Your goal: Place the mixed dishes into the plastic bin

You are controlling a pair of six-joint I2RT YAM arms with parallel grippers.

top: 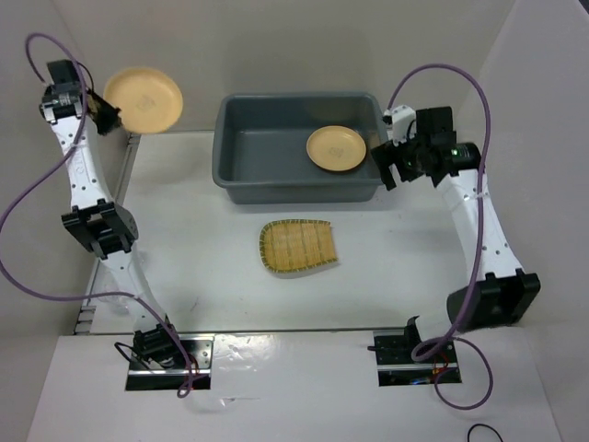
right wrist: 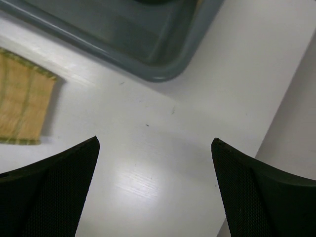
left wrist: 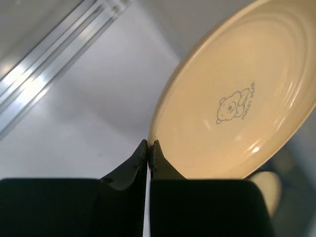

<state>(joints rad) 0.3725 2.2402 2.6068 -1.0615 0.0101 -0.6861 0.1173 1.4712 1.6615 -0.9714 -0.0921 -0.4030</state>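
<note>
While the left gripper (top: 110,117) hangs in the upper left of the overhead view, it is clamped on the rim of a yellow-orange plate (top: 143,99), which sits left of the plastic bin (top: 294,189) and apart from it; in the left wrist view the two fingertips (left wrist: 143,150) meet on the plate's (left wrist: 237,98) edge at lower centre, and the tilted plate fills the right half, a small bear drawing printed on its face; a second plate (top: 336,148) lies flat inside the bin, toward its right end; the ribbed tray (top: 296,246) rests on the table (top: 202,276) at centre frame, just below the bin; the right gripper (top: 384,164) hovers at the bin's right end, its fingers spread wide with nothing between them; its wrist view shows the gripper (right wrist: 155,143) over bare table, the bin's (right wrist: 148,39) rounded corner at the top and the tray (right wrist: 22,103) at the left edge.
</note>
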